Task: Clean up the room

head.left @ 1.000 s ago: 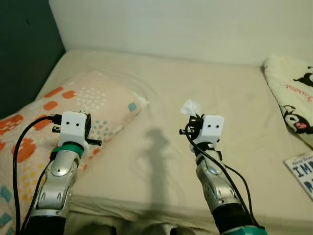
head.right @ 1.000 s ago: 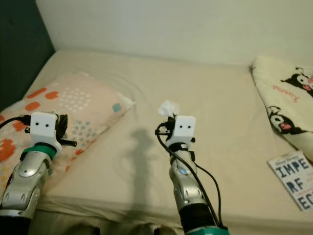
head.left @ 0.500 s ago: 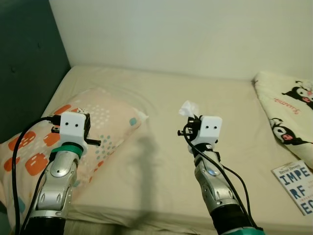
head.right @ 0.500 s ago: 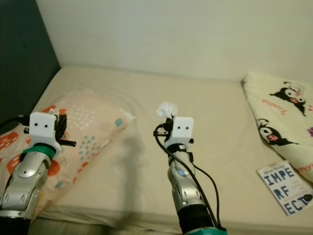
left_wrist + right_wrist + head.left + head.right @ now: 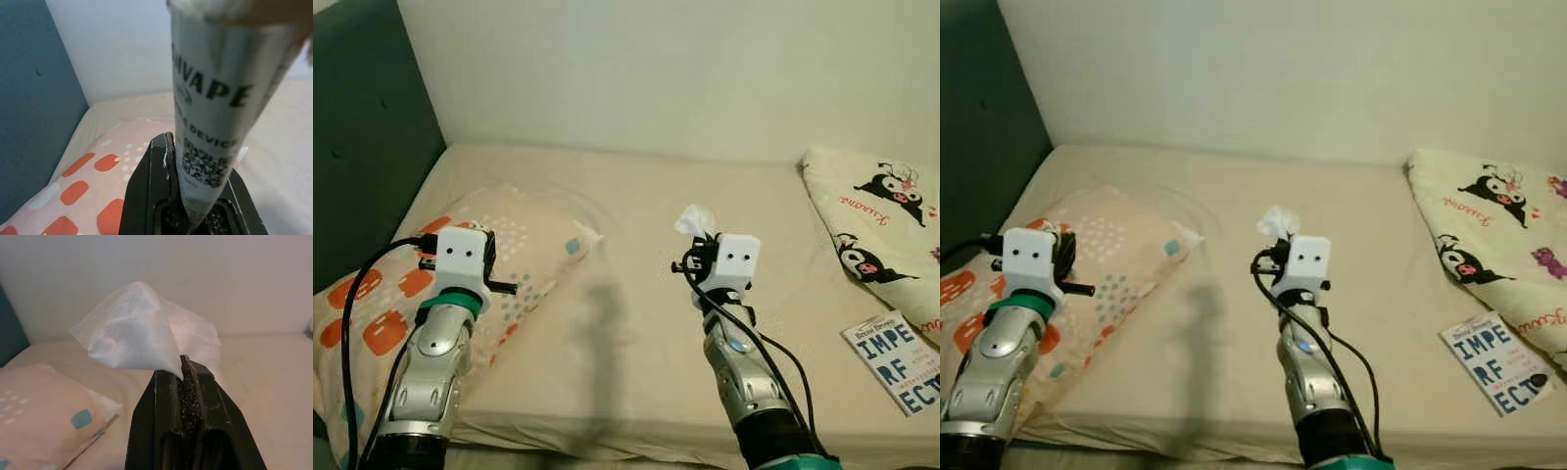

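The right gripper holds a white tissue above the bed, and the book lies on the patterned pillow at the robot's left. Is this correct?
Not quite. The right gripper does hold the white tissue above the bed, but the book lies on the bare sheet at the robot's right, near the cartoon-print blanket, not on the patterned pillow. The right eye view shows this.

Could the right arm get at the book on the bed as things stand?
Probably not yet. The way to the book looks free, with bare bed between, but the right tool is shut on a tissue, so it cannot take the book.
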Robot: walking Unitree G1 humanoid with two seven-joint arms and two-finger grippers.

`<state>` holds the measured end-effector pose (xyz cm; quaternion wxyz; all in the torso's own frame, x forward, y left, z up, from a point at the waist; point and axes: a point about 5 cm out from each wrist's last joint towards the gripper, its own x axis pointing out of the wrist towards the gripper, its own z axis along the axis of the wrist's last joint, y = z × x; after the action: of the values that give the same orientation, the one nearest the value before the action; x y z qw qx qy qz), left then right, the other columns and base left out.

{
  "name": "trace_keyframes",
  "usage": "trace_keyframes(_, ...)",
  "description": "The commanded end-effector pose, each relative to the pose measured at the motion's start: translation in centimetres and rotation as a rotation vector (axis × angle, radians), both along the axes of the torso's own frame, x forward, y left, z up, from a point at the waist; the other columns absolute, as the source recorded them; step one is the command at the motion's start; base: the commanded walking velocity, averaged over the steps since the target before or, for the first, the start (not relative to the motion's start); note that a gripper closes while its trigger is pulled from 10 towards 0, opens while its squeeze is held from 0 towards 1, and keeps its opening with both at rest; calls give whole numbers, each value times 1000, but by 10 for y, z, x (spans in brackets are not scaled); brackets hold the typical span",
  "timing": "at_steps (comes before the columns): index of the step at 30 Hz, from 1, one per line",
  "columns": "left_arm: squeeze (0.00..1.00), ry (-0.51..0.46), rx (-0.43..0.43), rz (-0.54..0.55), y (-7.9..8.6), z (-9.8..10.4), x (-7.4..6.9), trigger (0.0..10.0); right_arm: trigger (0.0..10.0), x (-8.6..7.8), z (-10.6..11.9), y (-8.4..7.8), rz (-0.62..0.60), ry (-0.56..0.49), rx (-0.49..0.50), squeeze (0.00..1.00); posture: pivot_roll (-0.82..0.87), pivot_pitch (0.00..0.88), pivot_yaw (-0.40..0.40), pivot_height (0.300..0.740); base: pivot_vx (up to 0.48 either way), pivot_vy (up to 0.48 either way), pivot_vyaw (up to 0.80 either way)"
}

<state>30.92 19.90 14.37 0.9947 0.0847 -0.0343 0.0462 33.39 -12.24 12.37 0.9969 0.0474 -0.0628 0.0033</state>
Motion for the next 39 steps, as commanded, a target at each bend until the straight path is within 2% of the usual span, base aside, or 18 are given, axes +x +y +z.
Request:
trace_keyframes(1,0,9,8,14,2,-5,-3,10000,10000,-2,-5,0,0,13,-2,0,188,0,-14,740,0,0,0)
trace_keyframes(9,0,7,42,3,-1,-5,-2,10000,10000,-1,-5,1,3,17,5,0,191,0,-15,740,0,-35,0)
trace_keyframes(14,0,8,39,6,-1,-5,-2,10000,10000,-1,-5,1,4,18,10,0,192,0,-15,740,0,-325,0)
trace_keyframes(19,0,0,47,1,-1,-4,-1,10000,10000,-1,-6,0,0,26,42,0,194,0,-13,740,0,-461,-706)
trace_keyframes(27,0,-1,50,4,0,-3,-1,10000,10000,-1,-5,2,8,19,24,0,199,0,-13,740,0,-454,-234)
trace_keyframes(39,0,-6,27,9,0,-3,-2,10000,10000,0,-6,3,14,23,26,0,201,0,-14,740,0,0,0)
